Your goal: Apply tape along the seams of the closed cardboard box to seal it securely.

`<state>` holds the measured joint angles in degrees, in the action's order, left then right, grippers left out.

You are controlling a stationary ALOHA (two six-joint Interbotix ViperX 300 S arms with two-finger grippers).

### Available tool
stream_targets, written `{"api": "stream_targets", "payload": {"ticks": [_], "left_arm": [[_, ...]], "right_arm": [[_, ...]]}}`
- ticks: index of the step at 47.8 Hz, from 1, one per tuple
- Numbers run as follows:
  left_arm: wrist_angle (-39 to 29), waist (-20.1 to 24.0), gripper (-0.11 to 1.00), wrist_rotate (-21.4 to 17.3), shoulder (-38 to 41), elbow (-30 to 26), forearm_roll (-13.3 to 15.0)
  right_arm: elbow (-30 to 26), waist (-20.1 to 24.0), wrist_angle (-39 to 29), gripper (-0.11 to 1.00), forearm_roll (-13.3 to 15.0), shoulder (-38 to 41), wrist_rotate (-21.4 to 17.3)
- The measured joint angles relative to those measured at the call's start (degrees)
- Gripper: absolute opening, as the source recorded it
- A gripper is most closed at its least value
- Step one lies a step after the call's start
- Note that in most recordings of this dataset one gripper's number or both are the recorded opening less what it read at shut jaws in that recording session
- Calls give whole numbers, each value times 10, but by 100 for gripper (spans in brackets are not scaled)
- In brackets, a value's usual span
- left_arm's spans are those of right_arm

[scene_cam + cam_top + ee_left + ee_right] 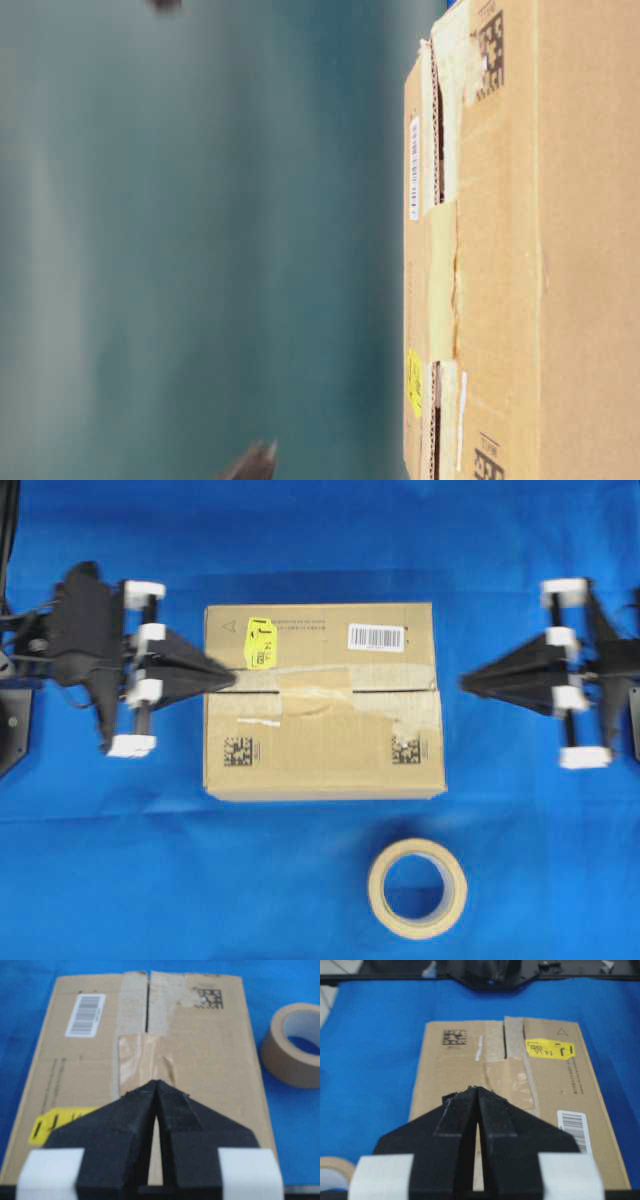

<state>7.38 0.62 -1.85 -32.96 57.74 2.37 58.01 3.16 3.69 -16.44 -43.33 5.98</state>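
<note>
The left arm's black wedge-shaped fingers (228, 677) are pressed together with nothing between them, their tips at the left end of the box top, over the slit. The right arm's black fingers (467, 683) are likewise closed and empty, hanging just off the box's right edge, apart from it.

Between the two lies one brown rectangular cardboard box (322, 701) on the blue-covered worktop (120, 880). Its thin dark seam (392, 690) runs left to right between the two top flaps, bordered by pale, torn old tape strips (412, 709). A short, roughly square piece of tan paper tape (314, 684) sits across the middle of the seam, wrinkled and slightly glossy; the slit shows uncovered on either side of it.

On the box top I count one yellow sticker (259, 642), one white barcode label (376, 637) and two black square codes (238, 751).

One beige ring-shaped tape roll (417, 888) lies flat on the worktop near the box's front, well clear of both arms.
</note>
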Motion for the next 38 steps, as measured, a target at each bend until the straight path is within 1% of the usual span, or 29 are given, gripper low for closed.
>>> {"api": "stream_targets", "payload": {"ticks": [9, 15, 19, 24, 30, 38], "left_arm": [[-44, -1, 0, 6, -105, 42, 1], [-77, 0, 0, 6, -167, 75, 1], [-92, -1, 0, 6, -217, 106, 1], [-102, -1, 0, 8, -269, 142, 1], [-120, 0, 0, 8, -315, 170, 1], [-138, 0, 0, 8, -332, 190, 1]], "right_arm": [[33, -1, -68, 1, 7, -74, 0], [59, -3, -94, 1, 7, -108, 0], [76, -4, -105, 1, 8, -120, 0], [99, -5, -108, 1, 7, -121, 0], [121, -7, -108, 1, 8, -112, 0], [134, -9, -105, 1, 8, -83, 0]]}}
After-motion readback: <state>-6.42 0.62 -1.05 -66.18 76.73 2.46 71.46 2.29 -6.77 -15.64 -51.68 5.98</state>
